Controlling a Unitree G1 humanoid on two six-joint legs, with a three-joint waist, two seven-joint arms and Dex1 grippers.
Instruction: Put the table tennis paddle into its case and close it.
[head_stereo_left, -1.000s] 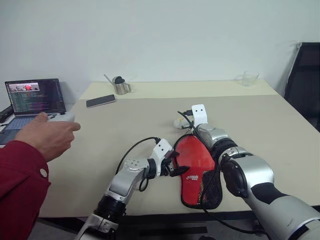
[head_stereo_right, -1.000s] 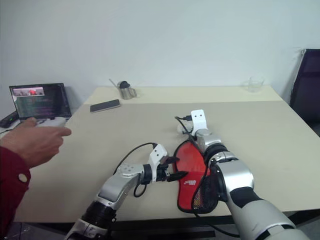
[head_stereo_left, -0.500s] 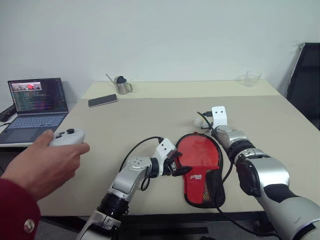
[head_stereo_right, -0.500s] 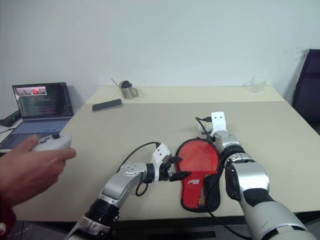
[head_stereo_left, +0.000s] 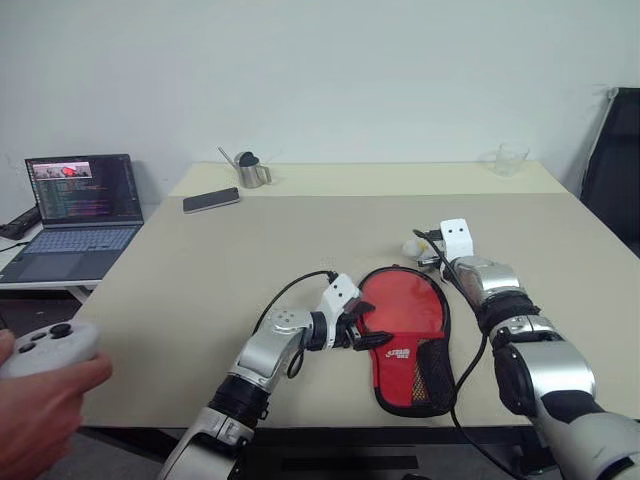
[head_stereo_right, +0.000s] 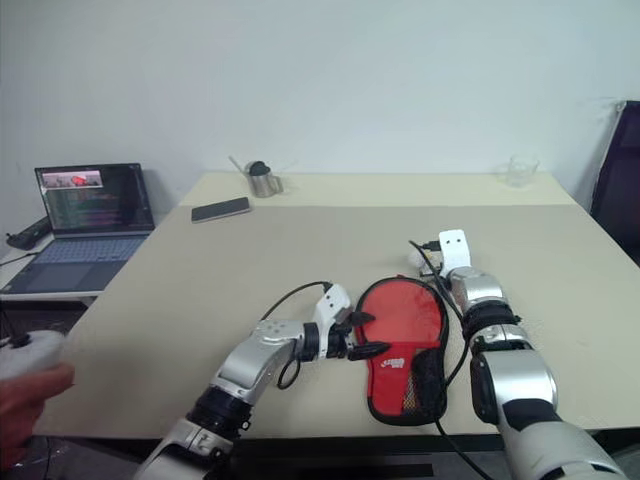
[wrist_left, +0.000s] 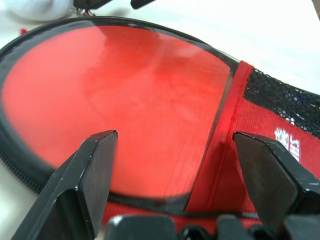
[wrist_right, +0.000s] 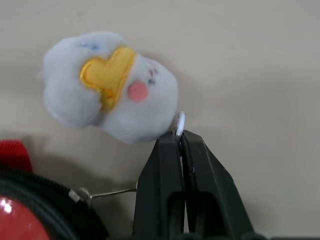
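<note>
- The case (head_stereo_left: 408, 335) lies flat near the table's (head_stereo_left: 250, 260) front edge, round end pointing to 12 o'clock, narrow end to 6. Not much table left on the near side of it, loads of bare beige top toward 10 and 2 o'clock.
- The table tennis paddle (wrist_left: 125, 100) sits inside the case; in the left wrist view its smooth red rubber face shows through the clear plastic window, ringed by the black zipper edging.
- Case is soft red fabric with a black mesh pocket (head_stereo_left: 432, 372) down the 4 o'clock side and a small white logo (head_stereo_left: 400, 352) near the middle.
- Left gripper (head_stereo_left: 368, 332) comes in from 9 o'clock at the case's edge, fingers (wrist_left: 85, 175) spread wide with the paddle face showing between them. Can't tell if they touch the fabric.
- Right gripper (wrist_right: 181, 145) is just past the case's round end, around 1 o'clock, its fingers pressed together on a small silver ring (wrist_right: 179, 124) joined to a fluffy white plush charm (wrist_right: 110, 85) with a yellow heart and a pink cheek. A thin metal link (wrist_right: 102, 193) runs off toward the zipper.
- Way back at 11 o'clock: a dark phone (head_stereo_left: 211, 200) and a small metal cup (head_stereo_left: 250, 172). A clear glass (head_stereo_left: 508, 160) sits at the far 1 o'clock corner.
- A laptop (head_stereo_left: 75, 210) is off the table's 9 o'clock side, and a person's hand (head_stereo_left: 40, 415) holds a white controller (head_stereo_left: 45, 345) at about 8 o'clock.
</note>
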